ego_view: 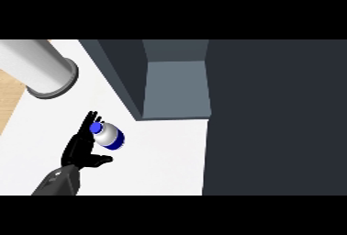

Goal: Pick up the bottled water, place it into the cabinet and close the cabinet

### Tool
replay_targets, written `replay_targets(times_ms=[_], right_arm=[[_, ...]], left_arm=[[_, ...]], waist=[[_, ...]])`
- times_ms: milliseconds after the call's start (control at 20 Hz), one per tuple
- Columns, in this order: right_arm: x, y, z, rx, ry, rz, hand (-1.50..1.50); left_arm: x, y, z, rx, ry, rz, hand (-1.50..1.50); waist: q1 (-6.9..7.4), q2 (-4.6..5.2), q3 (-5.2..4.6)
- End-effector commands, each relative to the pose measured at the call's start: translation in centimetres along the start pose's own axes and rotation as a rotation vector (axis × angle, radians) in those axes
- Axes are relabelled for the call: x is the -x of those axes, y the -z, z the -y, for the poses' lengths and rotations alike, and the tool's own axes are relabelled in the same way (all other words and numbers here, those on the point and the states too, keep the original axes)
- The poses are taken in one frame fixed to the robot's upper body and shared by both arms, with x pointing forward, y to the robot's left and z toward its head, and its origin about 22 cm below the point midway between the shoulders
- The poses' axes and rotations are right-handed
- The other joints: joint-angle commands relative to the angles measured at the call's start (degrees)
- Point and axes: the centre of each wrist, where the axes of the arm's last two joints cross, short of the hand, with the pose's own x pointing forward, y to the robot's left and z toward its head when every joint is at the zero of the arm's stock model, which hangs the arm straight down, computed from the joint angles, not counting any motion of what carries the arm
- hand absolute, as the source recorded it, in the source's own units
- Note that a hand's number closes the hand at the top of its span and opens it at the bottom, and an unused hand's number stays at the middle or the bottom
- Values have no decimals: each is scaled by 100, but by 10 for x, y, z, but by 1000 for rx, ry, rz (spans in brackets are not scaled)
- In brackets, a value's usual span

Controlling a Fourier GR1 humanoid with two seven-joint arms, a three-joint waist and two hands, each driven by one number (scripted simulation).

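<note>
Bottled water (108, 136) is seen on the white table (156, 160), near the open cabinet (176, 87). It is touched by the left robot hand (81, 149), whose fingers are spread straight beside it.

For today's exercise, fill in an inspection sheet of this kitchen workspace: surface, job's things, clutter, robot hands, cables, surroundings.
Surface: white counter, bare around the bottle.
Job's things: bottled water, blue cap, beside the left robot hand; cabinet open, dark door at right.
Clutter: grey cylinder at upper left.
Robot hands: left robot hand open, fingers straight alongside the bottle; right robot hand not in view.
Cables: nothing seen.
Surroundings: wooden floor strip at left.
</note>
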Motion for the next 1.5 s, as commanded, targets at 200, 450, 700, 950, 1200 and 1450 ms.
replay_targets(times_ms=[200, 450, 700, 950, 1200, 1450], right_arm=[[13, 12, 9, -1, 18, 9, -150], [7, 12, 1, -2, 15, -15, -150], [16, -2, 1, -3, 15, -4, -150], [12, 17, -1, -12, 22, 15, -150], [20, 17, 3, -13, 9, -15, -150], [3, 15, 7, 0, -7, -8, -150]], left_arm=[[11, -1, 9, 96, -142, -3, -150], [16, 11, 33, 113, -176, -18, -150], [13, 8, 24, 146, -223, -24, -150], [13, 15, 35, 203, -220, -16, -150], [21, 20, 56, 245, -212, -4, 150], [10, 32, 57, 247, -223, 8, 150]], waist=[[4, 22, -14], [-16, 22, -16], [-67, 20, -16], [-52, 36, -20], [-34, 29, -17], [12, 11, -11]])
